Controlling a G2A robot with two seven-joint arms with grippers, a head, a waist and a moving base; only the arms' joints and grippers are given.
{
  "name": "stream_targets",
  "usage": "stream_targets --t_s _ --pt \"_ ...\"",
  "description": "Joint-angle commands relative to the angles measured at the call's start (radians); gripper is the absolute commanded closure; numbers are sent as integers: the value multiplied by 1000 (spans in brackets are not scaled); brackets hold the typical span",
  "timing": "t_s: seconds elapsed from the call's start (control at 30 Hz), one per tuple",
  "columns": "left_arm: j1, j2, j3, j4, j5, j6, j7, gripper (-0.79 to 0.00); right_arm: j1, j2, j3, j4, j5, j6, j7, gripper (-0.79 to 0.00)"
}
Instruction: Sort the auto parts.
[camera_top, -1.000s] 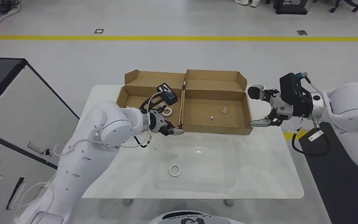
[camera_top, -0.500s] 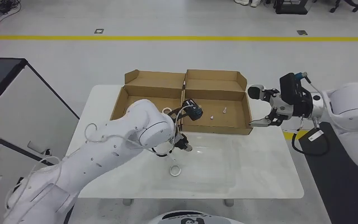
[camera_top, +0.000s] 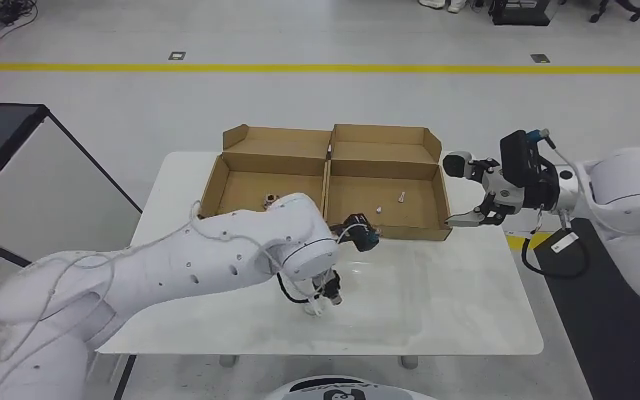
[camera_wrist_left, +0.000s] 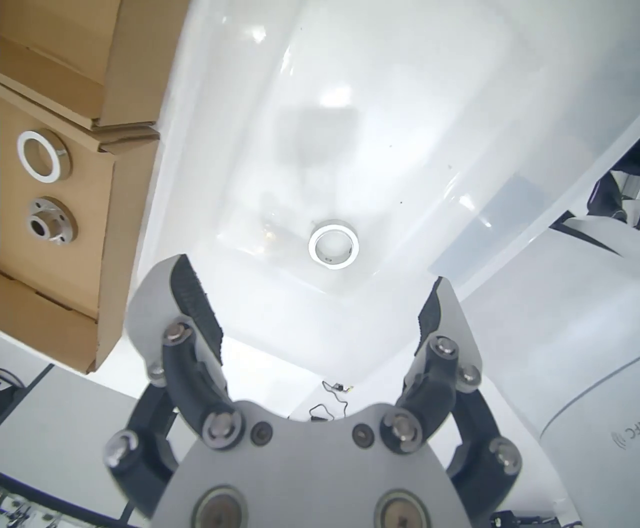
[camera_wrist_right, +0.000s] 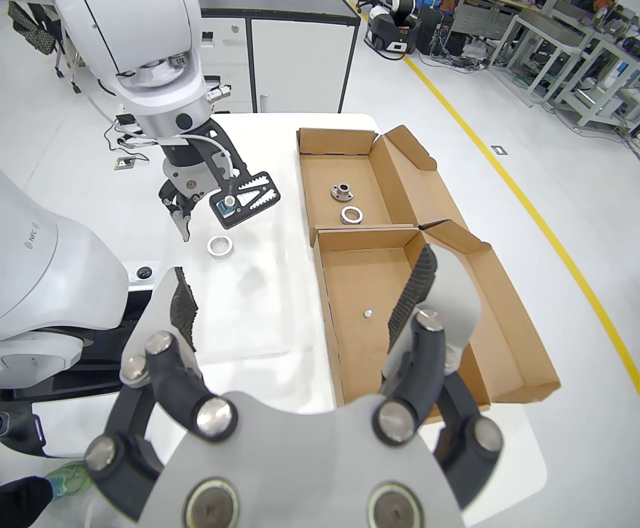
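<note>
**open left fingers well above the loose ring in the tray**

the left gripper (camera_wrist_left: 311, 272) is held over the clear tray (camera_wrist_left: 400, 125), with its fingers spread wide and nothing between them. the ring (camera_wrist_left: 333, 248) is seen lying flat on the tray floor with its hole upward, just ahead of the fingertips and about on the middle line between them. as a round part it has no long axis, so probably no turn of the wrist is needed, but a long way down and a little forward. nothing is seen between the pads and the ring; the tray wall is judged the only thing that could be touched.

the left box (camera_wrist_right: 325, 170), beside the tray, already holds a second ring (camera_wrist_left: 44, 154) and a flange (camera_wrist_left: 52, 227), near each other but apart. a small screw (camera_wrist_right: 367, 313) lies in the right box (camera_wrist_right: 360, 270). the right gripper (camera_wrist_right: 304, 262), also opened and empty, is kept at the outer end of that box, well apart from the ring, so the left arm is clearly the nearer one.
</note>
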Motion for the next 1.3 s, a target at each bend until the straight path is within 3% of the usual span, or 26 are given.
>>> stream_targets --t_s 0.0,0.2,0.53,0.63,0.67,0.9,0.97,1.27 --pt "-7 -8 18 10 -2 -15 0 -742 0 0 0 0 0 0 0 -785" --pt "30 -39 18 66 13 -82 0 -736 0 0 0 0 0 0 0 -785" --pt "79 -72 18 145 39 -185 0 -619 0 0 0 0 0 0 0 -785" --pt "84 -72 18 161 37 -208 0 -631 0 0 0 0 0 0 0 -785" --pt "85 -71 18 166 41 -222 0 -668 0 0 0 0 0 0 0 -785" --pt "103 -54 18 187 57 -304 0 -610 0 0 0 0 0 0 0 -785" --pt "108 -49 18 192 58 -330 0 -628 0 0 0 0 0 0 0 -785" --pt "131 -44 18 199 84 -342 0 -563 0 0 0 0 0 0 0 -785"
